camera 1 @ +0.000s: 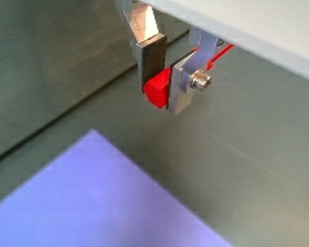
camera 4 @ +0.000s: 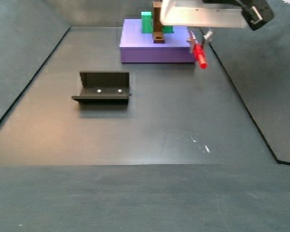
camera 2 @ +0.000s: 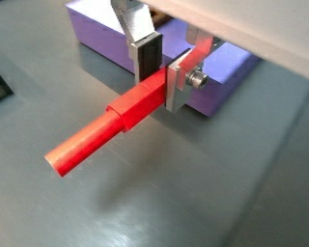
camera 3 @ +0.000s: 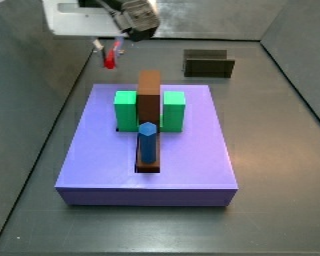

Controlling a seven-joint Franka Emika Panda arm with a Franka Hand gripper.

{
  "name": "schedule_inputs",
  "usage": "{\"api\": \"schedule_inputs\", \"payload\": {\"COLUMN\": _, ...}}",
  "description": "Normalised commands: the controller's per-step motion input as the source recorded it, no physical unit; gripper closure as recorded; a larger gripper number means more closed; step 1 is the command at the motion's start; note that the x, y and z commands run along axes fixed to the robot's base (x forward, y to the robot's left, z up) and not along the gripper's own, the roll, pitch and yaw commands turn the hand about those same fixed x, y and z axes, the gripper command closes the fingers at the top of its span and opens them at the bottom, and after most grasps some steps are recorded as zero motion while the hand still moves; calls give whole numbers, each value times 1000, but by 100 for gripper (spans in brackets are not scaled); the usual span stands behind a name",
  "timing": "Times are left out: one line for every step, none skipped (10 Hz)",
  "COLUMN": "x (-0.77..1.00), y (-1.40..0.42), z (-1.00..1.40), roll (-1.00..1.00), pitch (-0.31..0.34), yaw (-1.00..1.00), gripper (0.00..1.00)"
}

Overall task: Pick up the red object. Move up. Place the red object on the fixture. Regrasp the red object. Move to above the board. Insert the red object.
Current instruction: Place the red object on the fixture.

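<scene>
Between my silver fingers [camera 2: 144, 50] stuck out the slim red-orange peg [camera 2: 105, 128], nearest the wrist camera. Largest was the flat lavender-purple square board [camera 3: 149, 160] bearing green blocks [camera 3: 125, 110], a brown slotted bar [camera 3: 149, 100] and a blue hexagonal peg [camera 3: 147, 143]; then the dark L-shaped fixture [camera 4: 101, 88], well apart. My gripper [camera 3: 112, 45] hung beside the board's edge, jaws clamped on the peg.

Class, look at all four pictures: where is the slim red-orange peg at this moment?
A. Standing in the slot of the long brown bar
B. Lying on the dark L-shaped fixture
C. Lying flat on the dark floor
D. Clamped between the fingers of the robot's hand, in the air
D: in a wrist view the slim red-orange peg sits between the silver fingers of the hand, and in a side view it hangs beside the lavender-purple board, far from the fixture.
</scene>
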Motion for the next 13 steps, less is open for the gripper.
{"api": "schedule_inputs", "payload": {"x": 583, "y": 189, "z": 51, "roll": -1000, "pitch": -66, "yaw": 0, "gripper": 100}}
{"api": "schedule_inputs", "payload": {"x": 603, "y": 171, "z": 37, "roll": -1000, "pitch": -100, "yaw": 0, "gripper": 100}}
{"api": "schedule_inputs", "payload": {"x": 603, "y": 169, "z": 37, "roll": -1000, "pitch": -106, "yaw": 0, "gripper": 100}}
{"api": "schedule_inputs", "payload": {"x": 603, "y": 169, "z": 34, "roll": -1000, "pitch": -100, "yaw": 0, "gripper": 100}}
{"api": "schedule_inputs", "payload": {"x": 600, "y": 169, "z": 34, "roll": -1000, "pitch": -100, "yaw": 0, "gripper": 100}}
{"api": "schedule_inputs", "payload": {"x": 600, "y": 169, "z": 34, "roll": -1000, "pitch": -89, "yaw": 0, "gripper": 100}}
{"api": "schedule_inputs", "payload": {"x": 583, "y": 177, "z": 46, "roll": -1000, "pitch": -63, "yaw": 0, "gripper": 100}}
{"api": "schedule_inputs", "payload": {"x": 540, "y": 251, "z": 174, "roll": -1000, "pitch": 0, "yaw": 0, "gripper": 100}}
{"api": "schedule_inputs", "payload": {"x": 520, "y": 246, "z": 200, "roll": -1000, "pitch": 46, "yaw": 0, "gripper": 100}}
{"api": "schedule_inputs", "payload": {"x": 523, "y": 214, "z": 134, "roll": -1000, "pitch": 117, "yaw": 0, "gripper": 100}}
{"api": "schedule_inputs", "payload": {"x": 523, "y": 180, "z": 111, "roll": -1000, "pitch": 151, "yaw": 0, "gripper": 100}}
{"api": "schedule_inputs", "payload": {"x": 523, "y": 177, "z": 114, "roll": -1000, "pitch": 151, "yaw": 0, "gripper": 100}}
{"api": "schedule_inputs", "payload": {"x": 591, "y": 114, "z": 106, "roll": -1000, "pitch": 94, "yaw": 0, "gripper": 100}}
